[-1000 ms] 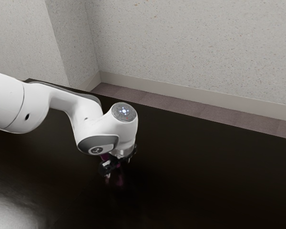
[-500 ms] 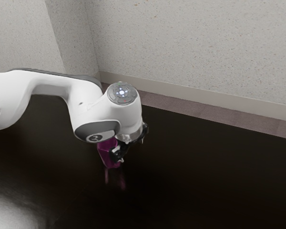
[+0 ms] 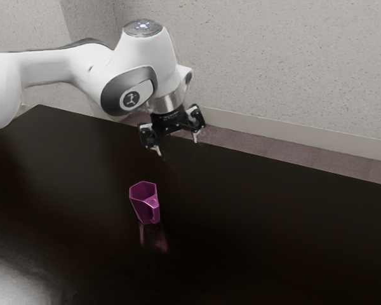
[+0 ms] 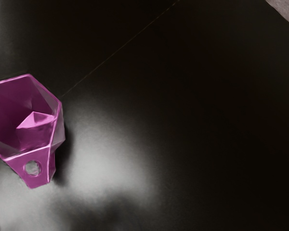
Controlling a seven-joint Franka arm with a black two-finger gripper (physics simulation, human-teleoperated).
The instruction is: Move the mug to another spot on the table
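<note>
The purple mug [image 3: 145,202] [image 4: 26,130] stood upright on the dark table [image 3: 273,222]. Well above the mug, the gripper [image 3: 176,141] hung with jaws spread wide, holding nothing.

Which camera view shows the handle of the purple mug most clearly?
The wrist view: it looks down on the mug and shows its handle with the round hole. The exterior view shows the mug upright on the table, but its handle is hard to make out there.

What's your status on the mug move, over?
Gripper open, empty, up above the table. Mug upright on the table, below the gripper, clear of it. No obstruction visible around it.
</note>
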